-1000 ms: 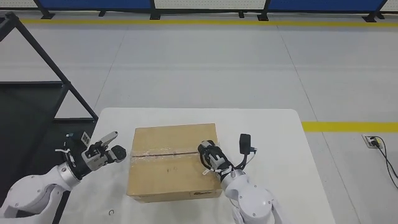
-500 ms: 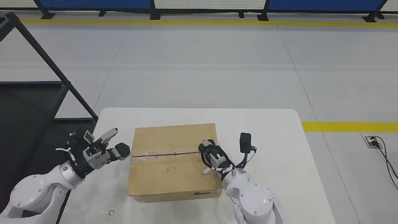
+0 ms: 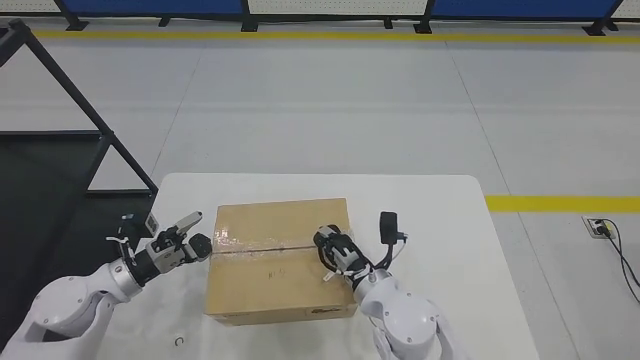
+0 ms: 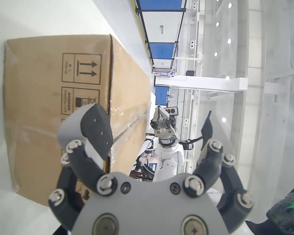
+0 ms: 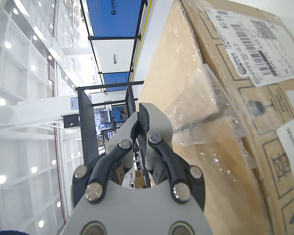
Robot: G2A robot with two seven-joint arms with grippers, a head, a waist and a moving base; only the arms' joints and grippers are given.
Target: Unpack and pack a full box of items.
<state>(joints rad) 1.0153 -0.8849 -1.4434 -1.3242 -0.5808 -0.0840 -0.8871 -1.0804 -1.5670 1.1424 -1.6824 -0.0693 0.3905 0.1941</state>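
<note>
A brown cardboard box (image 3: 280, 260) sits on the white table (image 3: 450, 250). It is taped shut, so what is inside is hidden. The left gripper (image 4: 152, 121) is wide open and holds nothing, just beside the box's end. The right gripper (image 5: 142, 116) is squeezed closed by the crinkly clear tape (image 5: 198, 94). I cannot tell if it pinches any tape.

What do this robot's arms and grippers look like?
The left arm and right arm have white rounded shells. The left gripper and right gripper share one build: a grey metal base plate with silver screws, black linkage bars, pale grey fingers faced with black pads. Black cables loop at the right wrist.
</note>
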